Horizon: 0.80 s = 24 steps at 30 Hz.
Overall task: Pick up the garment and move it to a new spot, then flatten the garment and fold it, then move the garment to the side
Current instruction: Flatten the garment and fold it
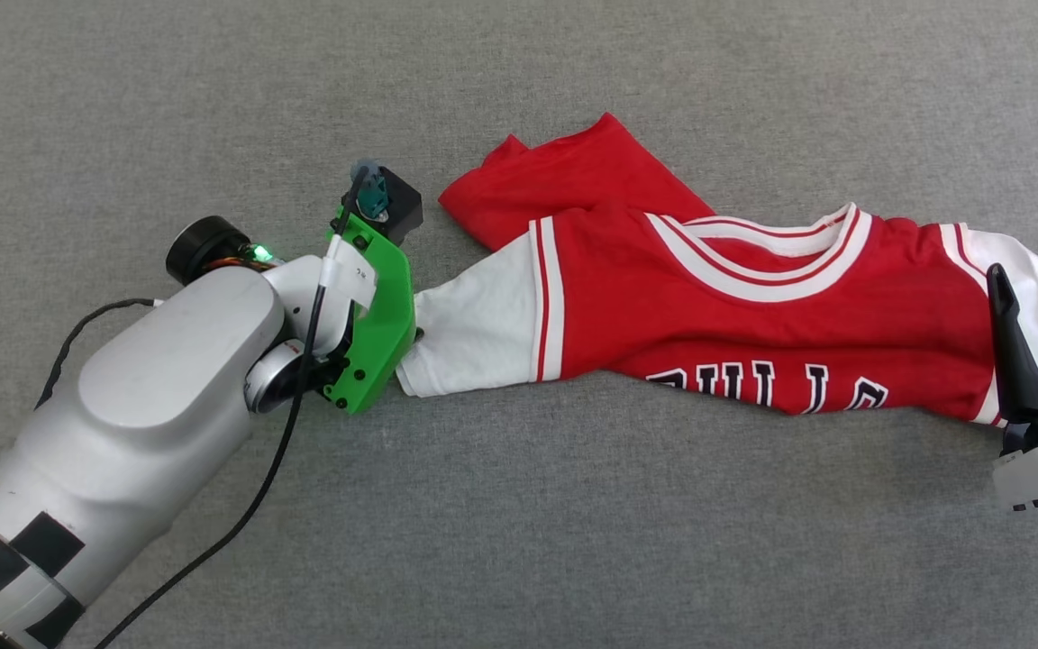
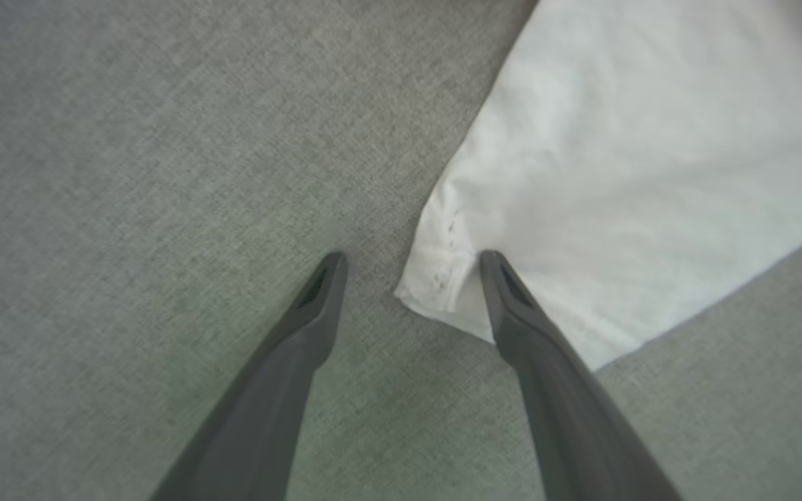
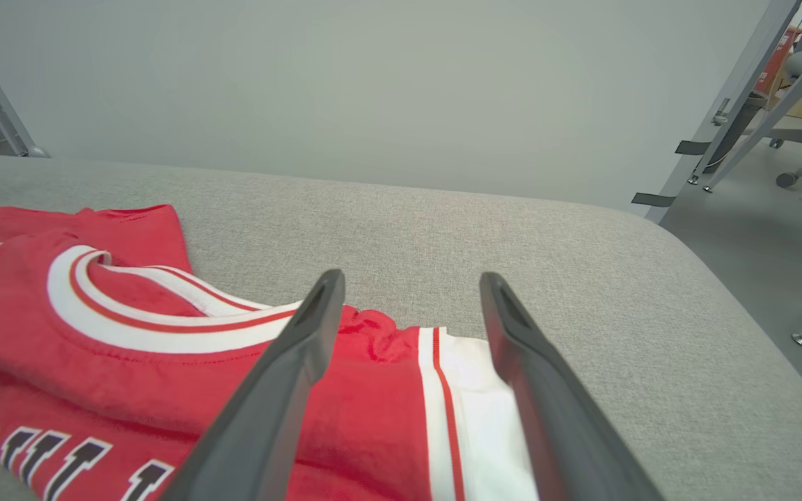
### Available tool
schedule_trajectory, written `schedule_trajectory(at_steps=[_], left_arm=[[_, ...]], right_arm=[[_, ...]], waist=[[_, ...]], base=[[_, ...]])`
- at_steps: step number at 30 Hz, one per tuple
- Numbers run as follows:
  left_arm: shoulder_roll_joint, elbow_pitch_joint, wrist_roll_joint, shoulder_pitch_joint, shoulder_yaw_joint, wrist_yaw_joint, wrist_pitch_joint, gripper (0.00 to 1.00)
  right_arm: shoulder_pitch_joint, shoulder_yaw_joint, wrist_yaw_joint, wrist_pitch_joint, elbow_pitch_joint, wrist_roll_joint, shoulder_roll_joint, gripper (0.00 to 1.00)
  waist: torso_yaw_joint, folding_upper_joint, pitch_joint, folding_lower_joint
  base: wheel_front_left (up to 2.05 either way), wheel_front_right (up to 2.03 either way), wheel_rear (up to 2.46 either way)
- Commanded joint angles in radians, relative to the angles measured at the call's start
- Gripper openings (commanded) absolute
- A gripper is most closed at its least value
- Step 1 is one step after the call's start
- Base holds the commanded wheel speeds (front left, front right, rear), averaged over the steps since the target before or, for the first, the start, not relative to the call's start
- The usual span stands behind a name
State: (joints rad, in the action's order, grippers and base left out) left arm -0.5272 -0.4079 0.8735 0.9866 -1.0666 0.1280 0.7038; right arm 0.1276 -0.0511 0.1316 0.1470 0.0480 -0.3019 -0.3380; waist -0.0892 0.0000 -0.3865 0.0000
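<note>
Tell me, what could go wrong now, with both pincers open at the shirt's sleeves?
1. The left pincer straddles only the corner of the white sleeve; closing there might catch just its edge and slip.
2. The shirt lies bunched, its letters half hidden, so lifting could leave it twisted.
3. The right pincer hangs over the other sleeve; uneven grips could skew the shirt.

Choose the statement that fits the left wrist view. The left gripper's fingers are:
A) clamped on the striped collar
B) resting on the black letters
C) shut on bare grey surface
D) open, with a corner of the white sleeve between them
D: the left gripper stands open, and a corner of the white sleeve of the garment lies between its two fingers on the grey surface.
</note>
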Motion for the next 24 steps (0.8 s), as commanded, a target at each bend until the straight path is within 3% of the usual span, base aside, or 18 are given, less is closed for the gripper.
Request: schedule_trajectory(at_steps=[1,3,4,5,10,17,24], left_arm=[[0.007,-0.020,0.019,0.004,-0.032,0.003,0.003,1.00],[0.005,-0.032,0.034,0.001,-0.087,0.003,0.011,1.00],[0.000,-0.034,0.041,0.001,-0.115,0.003,0.010,0.55],[-0.004,-0.034,0.052,0.002,-0.135,0.003,0.004,0.00],[-0.025,-0.031,0.069,0.033,-0.161,0.003,-0.108,0.00],[-0.056,-0.071,0.009,0.136,-0.116,0.003,-0.360,0.00],[-0.076,-0.112,-0.036,0.180,-0.076,-0.008,-0.509,0.00]], right_arm=[[0.020,0.006,-0.001,0.012,-0.008,0.005,0.004,1.00],[0.024,0.010,-0.001,0.018,-0.020,0.005,0.006,1.00],[0.025,0.011,-0.001,0.021,-0.026,0.006,0.006,1.00],[0.026,0.012,-0.001,0.023,-0.031,0.006,0.006,1.00],[0.027,0.005,-0.001,0.034,-0.051,0.006,0.004,1.00],[0.008,-0.019,-0.001,0.045,-0.070,0.008,0.002,1.00],[-0.023,-0.037,-0.001,0.055,-0.084,0.017,0.006,1.00]], waist=[[-0.019,0.0000,-0.023,0.0000],[-0.021,0.0000,-0.026,0.0000],[-0.020,0.0000,-0.026,0.0000],[-0.019,0.0000,-0.024,0.0000],[-0.007,0.0000,0.005,0.0000],[0.024,0.0000,0.068,0.0000],[0.056,0.0000,0.125,0.0000]], base=[[0.00,0.00,0.00],[0.00,0.00,0.00],[0.00,0.00,0.00],[0.00,0.00,0.00],[0.00,0.00,0.00],[0.00,0.00,0.00],[0.00,0.00,0.00]])
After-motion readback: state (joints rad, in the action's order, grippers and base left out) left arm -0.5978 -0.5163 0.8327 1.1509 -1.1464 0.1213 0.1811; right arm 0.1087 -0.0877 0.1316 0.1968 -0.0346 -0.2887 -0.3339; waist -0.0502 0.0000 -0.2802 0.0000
